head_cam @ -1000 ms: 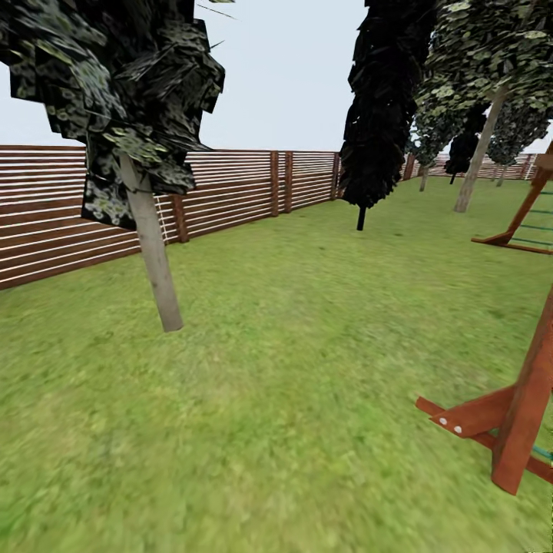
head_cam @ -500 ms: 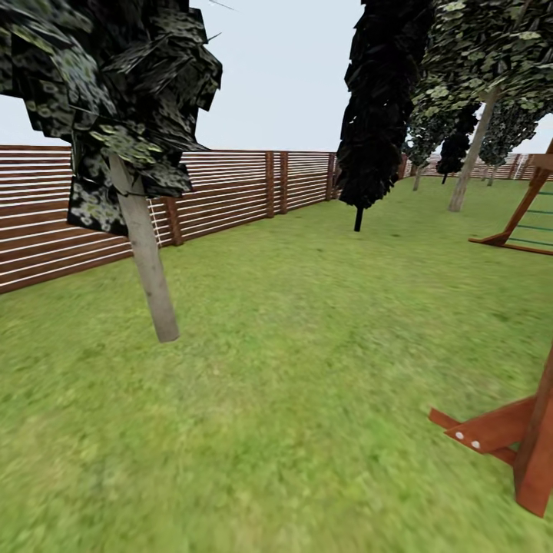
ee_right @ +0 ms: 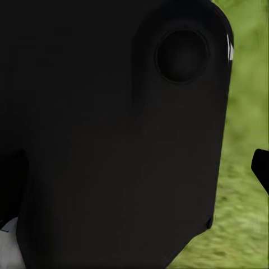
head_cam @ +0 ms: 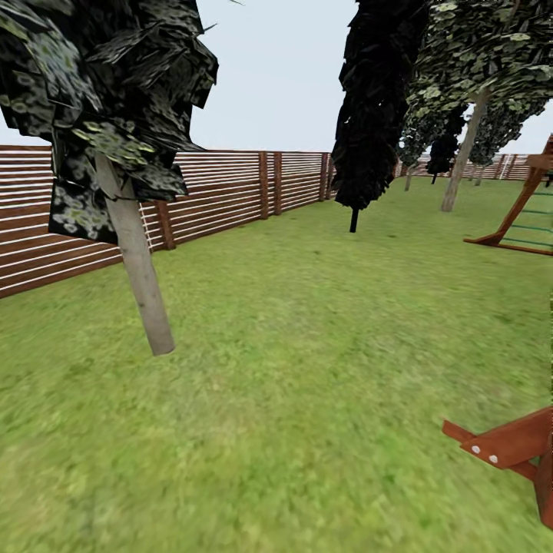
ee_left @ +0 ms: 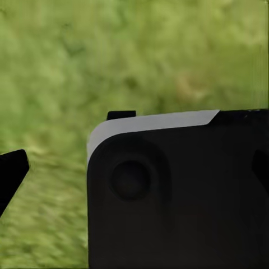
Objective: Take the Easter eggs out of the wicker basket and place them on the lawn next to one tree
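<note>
A wide flat green grass lawn [head_cam: 307, 346] stretches ahead in a fenced garden. Near the left stands a tree with a pale grey-brown leaning trunk [head_cam: 137, 265] and dark leafy canopy, close to a brown slatted wooden fence [head_cam: 223, 192]. A dark narrow cypress [head_cam: 372, 115] rises further back. A reddish-brown wooden play frame [head_cam: 511, 445] sits at the right. Both wrist views show blurred grass behind dark robot casing; whether either tool is open or closed cannot be told.
</note>
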Tool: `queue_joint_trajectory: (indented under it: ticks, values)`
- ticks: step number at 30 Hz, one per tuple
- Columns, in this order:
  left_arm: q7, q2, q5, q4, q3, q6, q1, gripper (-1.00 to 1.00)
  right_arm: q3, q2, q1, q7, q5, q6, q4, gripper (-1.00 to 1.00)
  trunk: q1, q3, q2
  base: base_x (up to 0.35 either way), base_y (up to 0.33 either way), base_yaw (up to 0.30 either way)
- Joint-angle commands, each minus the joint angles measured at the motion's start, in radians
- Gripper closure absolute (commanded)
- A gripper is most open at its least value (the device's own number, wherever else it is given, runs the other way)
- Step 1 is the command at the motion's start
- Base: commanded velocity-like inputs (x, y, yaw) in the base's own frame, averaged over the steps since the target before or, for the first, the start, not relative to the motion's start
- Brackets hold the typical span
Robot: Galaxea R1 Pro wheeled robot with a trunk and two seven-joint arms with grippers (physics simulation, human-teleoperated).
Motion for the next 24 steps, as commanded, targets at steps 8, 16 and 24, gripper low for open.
queue_joint_trajectory:
  ticks: [8,16,24]
  values:
    - [0.000,0.000,-0.002,0.001,-0.001,-0.003,0.000,-1.00,-0.001,0.001,0.000,0.000,0.000,-0.002,-0.001,-1.00,0.001,0.003,0.000,0.286,0.196,-0.246]
    - [0.000,0.000,-0.002,0.001,-0.001,-0.003,0.000,-1.00,-0.001,0.000,0.000,0.000,0.000,-0.002,-0.001,-1.00,0.001,0.007,0.000,0.288,0.193,-0.258]
    - [0.000,0.000,-0.002,0.001,-0.002,-0.002,0.000,-1.00,-0.001,0.000,0.000,0.000,0.000,-0.002,-0.001,-1.00,0.001,0.010,0.000,0.315,0.112,-0.259]
